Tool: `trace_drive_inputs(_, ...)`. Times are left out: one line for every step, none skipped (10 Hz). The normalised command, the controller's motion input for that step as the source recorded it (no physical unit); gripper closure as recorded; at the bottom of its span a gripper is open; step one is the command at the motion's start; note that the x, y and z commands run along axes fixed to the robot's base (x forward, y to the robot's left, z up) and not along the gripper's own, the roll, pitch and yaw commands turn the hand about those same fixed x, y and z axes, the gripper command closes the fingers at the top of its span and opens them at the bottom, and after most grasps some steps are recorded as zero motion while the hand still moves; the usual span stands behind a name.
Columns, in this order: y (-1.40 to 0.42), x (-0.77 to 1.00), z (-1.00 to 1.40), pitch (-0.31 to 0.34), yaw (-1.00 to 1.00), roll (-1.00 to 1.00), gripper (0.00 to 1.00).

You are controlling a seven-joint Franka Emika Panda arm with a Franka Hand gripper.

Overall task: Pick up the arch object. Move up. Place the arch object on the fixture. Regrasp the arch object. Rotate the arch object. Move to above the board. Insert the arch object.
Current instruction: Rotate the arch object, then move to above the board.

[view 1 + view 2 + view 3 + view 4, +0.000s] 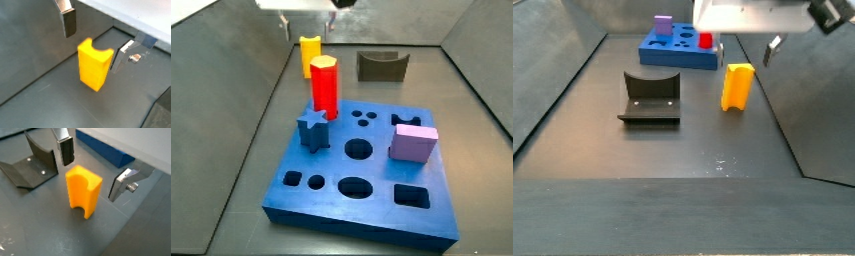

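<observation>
The arch object (93,67) is a yellow-orange block that stands upright on the dark floor with its notch at the top. It shows in both wrist views (81,193) and both side views (310,48) (738,87). My gripper (93,51) is open, and its two fingers (66,153) straddle the block's top just above it, touching nothing. The fixture (30,165) stands close beside the block (649,97). The blue board (372,170) lies further off (680,50).
On the board stand a tall red pillar (325,88), a lilac cube (414,142) and a blue star piece (313,132). Grey walls (251,90) enclose the floor on both sides.
</observation>
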Motion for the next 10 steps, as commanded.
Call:
trace_drive_inputs(0.01, 0.03, -0.71, -0.038, 0.03, 0.02, 0.0)
trace_drive_inputs(0.01, 0.03, -0.57, -0.036, 0.02, 0.04, 0.0)
trace_drive_inputs(0.01, 0.03, -0.44, -0.033, 0.01, 0.05, 0.0)
trace_drive_inputs(0.02, 0.03, -0.32, -0.03, 0.01, 0.07, 0.0)
trace_drive_inputs(0.02, 0.04, -0.21, -0.027, 0.0, 0.08, 0.0)
trace_drive_inputs(0.0, 0.0, 0.0, -0.025, 0.0, 0.09, 1.0)
trace_drive_inputs(-0.08, 0.09, 1.0, -0.078, -0.29, -0.19, 1.0)
trace_drive_inputs(-0.08, 0.09, 1.0, -0.075, -0.29, -0.19, 1.0)
trace_drive_inputs(-0.07, 0.07, 1.0, -0.029, -0.2, -0.2, 1.0)
trace_drive_inputs(-0.06, 0.07, 1.0, -0.012, -0.14, -0.21, 1.0)
